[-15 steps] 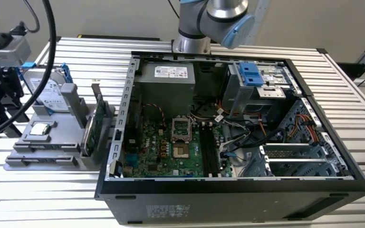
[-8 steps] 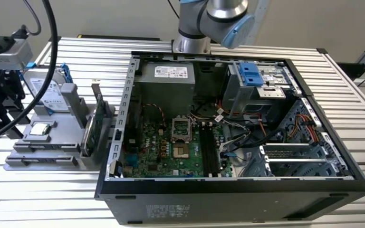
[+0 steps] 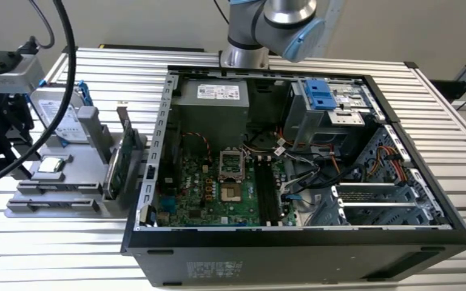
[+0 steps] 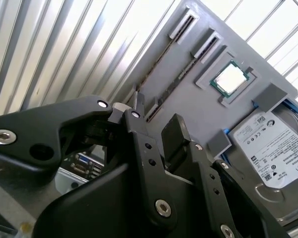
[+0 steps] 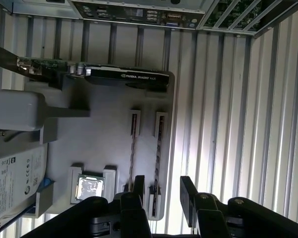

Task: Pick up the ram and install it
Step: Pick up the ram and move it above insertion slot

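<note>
Jaws are spread wide on the gripper (image 5: pixel 164 187), with nothing held, and they hang right over the ram (image 5: pixel 158 148). It stands on edge in a narrow holder at the rim of the grey tray (image 5: pixel 104 134), with a second thin stick (image 5: pixel 133 148) in the holder just beside it. In the first wrist view the ram lines up with the gap between the fingers (image 5: pixel 188 191), and as far as I can judge they're clear of it.

Rest of the tray has a CPU (image 5: pixel 91 186), a hard drive (image 5: pixel 12 178) and a card (image 5: pixel 124 77) on edge. The tray itself sits outside the open case (image 3: pixel 298 254), on the exterior view's left of it.

Progress-wise I'd call it square one. No grab yet, and the long black slots (image 3: pixel 268 188) on the board look bare, so both the pick and the install are undone.

For writing, the hard drive has a big white label full of small print. The card has white lettering along its black shroud, and there's a white sticker on the power supply (image 3: pixel 213 106). Not copying any of it out
</note>
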Controlling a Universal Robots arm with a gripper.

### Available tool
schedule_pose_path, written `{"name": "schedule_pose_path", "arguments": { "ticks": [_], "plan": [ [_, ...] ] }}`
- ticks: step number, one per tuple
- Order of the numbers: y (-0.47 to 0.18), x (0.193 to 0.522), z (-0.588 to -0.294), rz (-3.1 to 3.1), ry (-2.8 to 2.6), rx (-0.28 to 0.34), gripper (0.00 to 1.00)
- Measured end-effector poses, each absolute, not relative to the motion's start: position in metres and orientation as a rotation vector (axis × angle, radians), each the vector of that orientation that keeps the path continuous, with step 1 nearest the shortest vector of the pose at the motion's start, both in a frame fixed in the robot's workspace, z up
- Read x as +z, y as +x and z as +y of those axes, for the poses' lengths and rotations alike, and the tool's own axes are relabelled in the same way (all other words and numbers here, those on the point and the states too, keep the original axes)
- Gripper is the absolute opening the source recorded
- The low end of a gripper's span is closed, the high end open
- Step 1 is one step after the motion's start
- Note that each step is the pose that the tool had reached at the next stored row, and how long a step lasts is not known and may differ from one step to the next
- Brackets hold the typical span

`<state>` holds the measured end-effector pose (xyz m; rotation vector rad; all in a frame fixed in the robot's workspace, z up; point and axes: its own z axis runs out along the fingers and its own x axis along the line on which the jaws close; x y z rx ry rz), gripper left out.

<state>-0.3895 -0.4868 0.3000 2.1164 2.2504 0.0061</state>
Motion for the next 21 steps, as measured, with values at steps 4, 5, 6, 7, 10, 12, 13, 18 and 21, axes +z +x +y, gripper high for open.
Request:
{"name": "schedule_pose_path", "arguments": {
  "ticks": [4,5,6,7,10,12,13,18,21],
  "plan": [
    [-0.39,0.298,-0.487,2.25,2.116,0.005,1.0],
    [-0.39,0.297,-0.487,2.25,2.116,0.005,1.0],
    [-0.39,0.296,-0.487,2.25,2.116,0.005,1.0],
    [-0.39,0.296,-0.487,2.25,2.116,0.005,1.0],
    [-0.39,0.294,-0.487,2.249,2.115,0.004,1.0],
    [-0.39,0.293,-0.487,2.249,2.115,0.003,1.0],
    [-0.39,0.292,-0.487,2.249,2.115,0.004,1.0],
    [-0.39,0.289,-0.487,2.249,2.115,0.002,1.0],
    [-0.39,0.287,-0.487,2.248,2.114,0.001,1.0]
  ]
}}
